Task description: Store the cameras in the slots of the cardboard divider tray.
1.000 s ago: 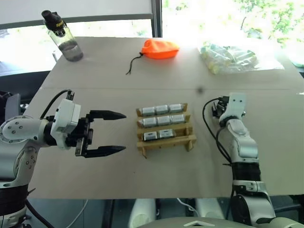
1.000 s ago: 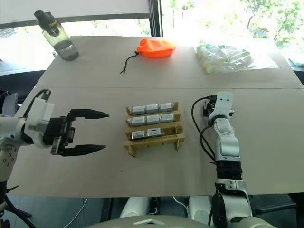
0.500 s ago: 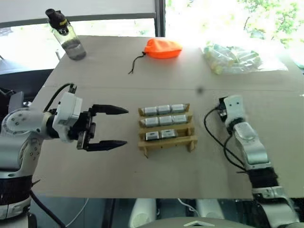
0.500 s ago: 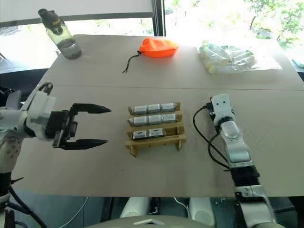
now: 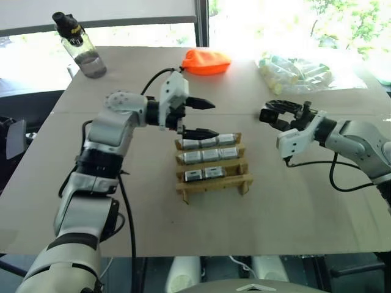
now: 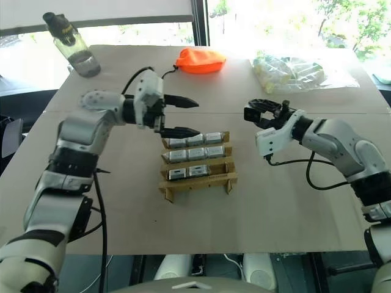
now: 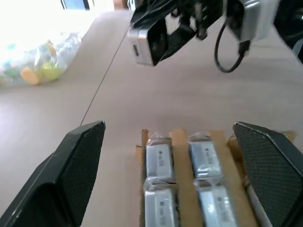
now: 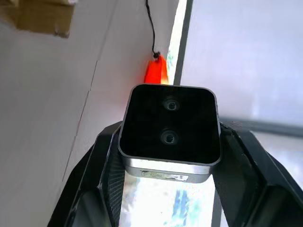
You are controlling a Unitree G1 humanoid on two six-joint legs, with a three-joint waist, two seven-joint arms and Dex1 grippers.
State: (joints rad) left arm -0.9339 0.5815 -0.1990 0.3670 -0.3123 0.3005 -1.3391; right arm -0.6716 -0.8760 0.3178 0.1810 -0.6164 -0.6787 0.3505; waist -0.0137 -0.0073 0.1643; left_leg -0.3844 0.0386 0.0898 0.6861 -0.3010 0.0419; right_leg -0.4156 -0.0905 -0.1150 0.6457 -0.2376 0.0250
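The cardboard divider tray [image 5: 244, 180] stands at the table's middle. Silver-grey cameras [image 5: 209, 155] fill its back and middle rows three across. The front row holds two cameras [image 5: 203, 174], and its right slot [image 5: 230, 171] is bare. My left gripper [image 5: 214, 118] hovers open just over the tray's back left corner, pointing right, nothing between its fingers [image 7: 71, 175]. To the right of the tray, above the table, my right gripper [image 5: 275, 114] is shut on one camera [image 8: 169, 132], whose dark two-lens face shows in the right wrist view. The held camera [image 7: 149, 41] also appears in the left wrist view.
At the far side of the table lie an orange pouch [image 5: 206, 61] with a cord and a clear bag of pale tubes [image 5: 299, 73]. A water bottle [image 5: 82, 46] stands at the far left corner. A cable [image 5: 342, 177] loops under my right forearm.
My left arm swung forward and right, from the table's left side to the tray's back corner. My right arm lifted off the table and rolled over, now carrying a camera.
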